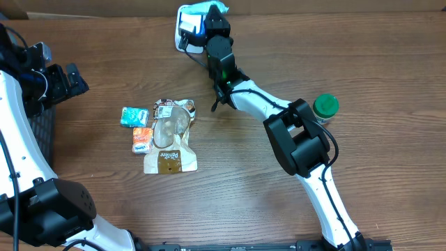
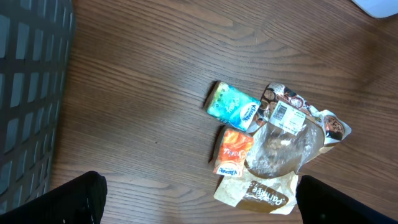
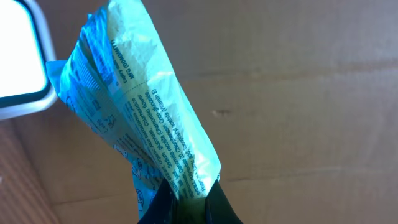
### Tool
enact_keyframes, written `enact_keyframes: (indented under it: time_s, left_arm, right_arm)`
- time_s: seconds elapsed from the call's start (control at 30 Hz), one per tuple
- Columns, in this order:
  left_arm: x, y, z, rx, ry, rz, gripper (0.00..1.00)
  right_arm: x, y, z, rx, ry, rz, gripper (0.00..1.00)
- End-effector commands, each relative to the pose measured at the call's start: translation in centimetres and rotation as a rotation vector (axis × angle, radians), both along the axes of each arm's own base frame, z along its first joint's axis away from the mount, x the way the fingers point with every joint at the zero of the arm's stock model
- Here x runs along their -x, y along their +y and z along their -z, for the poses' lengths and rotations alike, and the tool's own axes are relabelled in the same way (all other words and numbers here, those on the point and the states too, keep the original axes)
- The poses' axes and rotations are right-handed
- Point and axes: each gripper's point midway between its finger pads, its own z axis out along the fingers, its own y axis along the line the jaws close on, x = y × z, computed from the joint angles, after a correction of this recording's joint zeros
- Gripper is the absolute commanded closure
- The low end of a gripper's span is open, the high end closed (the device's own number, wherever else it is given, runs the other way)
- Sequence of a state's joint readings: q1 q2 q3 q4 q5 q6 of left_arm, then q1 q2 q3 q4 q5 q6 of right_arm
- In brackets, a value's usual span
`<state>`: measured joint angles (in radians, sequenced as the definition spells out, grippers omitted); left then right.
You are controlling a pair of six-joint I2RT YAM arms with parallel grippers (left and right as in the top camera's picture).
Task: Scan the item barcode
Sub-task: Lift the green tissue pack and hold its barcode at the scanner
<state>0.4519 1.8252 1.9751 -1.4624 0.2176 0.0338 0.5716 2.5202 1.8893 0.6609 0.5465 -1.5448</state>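
The dark fingers of the right end effector (image 3: pixel 186 208) fill the bottom edge of the right wrist view, pinched tight on the lower end of a crinkled teal plastic packet (image 3: pixel 143 112). The packet rises from the grip toward the upper left of that frame, small print running along its length. Past it, at the left edge, shows the rounded corner of a white scanner (image 3: pixel 18 62) with a grey rim, and behind both stands a plain cardboard wall (image 3: pixel 298 93).

In the left wrist view the left end effector (image 2: pixel 199 202) is spread wide, its two black fingertips (image 2: pixel 81 199) at the bottom corners with nothing between them. Beyond them on the wooden tabletop (image 1: pixel 230 202) lies a small cluster right of centre: a teal tissue pack (image 2: pixel 233 107), an orange pack (image 2: pixel 234 151) just below it, and a clear-windowed brown snack bag (image 2: pixel 286 149) touching both on their right. A black mesh basket (image 2: pixel 31 93) takes up the left side of that frame.

From overhead, the held packet sits at the top centre of the frame, at the upper right corner of the scanner; whether they touch I cannot tell. The cluster lies left of centre, well apart from it. A green-lidded jar (image 1: pixel 325 107) stands at the right, beside the right arm.
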Motion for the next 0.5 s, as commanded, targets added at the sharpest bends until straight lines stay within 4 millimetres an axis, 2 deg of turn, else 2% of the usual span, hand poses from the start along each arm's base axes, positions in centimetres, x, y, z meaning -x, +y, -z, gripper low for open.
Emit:
enact_keyframes:
  time_s: [0.0, 0.13, 0.23, 0.3, 0.37, 0.47]
  left_arm:
    - [-0.1, -0.2, -0.1, 0.003, -0.008, 0.021, 0.00]
    - [-0.1, -0.2, -0.1, 0.003, -0.008, 0.021, 0.00]
    - [-0.1, -0.2, -0.1, 0.003, -0.008, 0.021, 0.00]
    - [-0.1, -0.2, -0.1, 0.003, -0.008, 0.021, 0.00]
    - [-0.1, -0.2, -0.1, 0.003, -0.008, 0.021, 0.00]
    - [-0.1, -0.2, -0.1, 0.003, -0.008, 0.021, 0.00]
  right_arm:
    - [-0.4, 0.4, -2.5, -0.094, -0.051, -0.022, 0.96]
    - [-0.4, 0.5, -2.6, -0.170, -0.048, -0.036, 0.96]
    - [0.0, 1.3, -2.9, -0.239, -0.048, -0.057, 0.96]
    - [0.3, 1.8, -3.7, -0.357, -0.053, -0.078, 0.96]
    - [0.7, 2.1, -5.5, -0.579, -0.060, -0.113, 0.96]
    - [1.5, 2.7, -7.1, -0.740, -0.015, -0.138, 0.96]
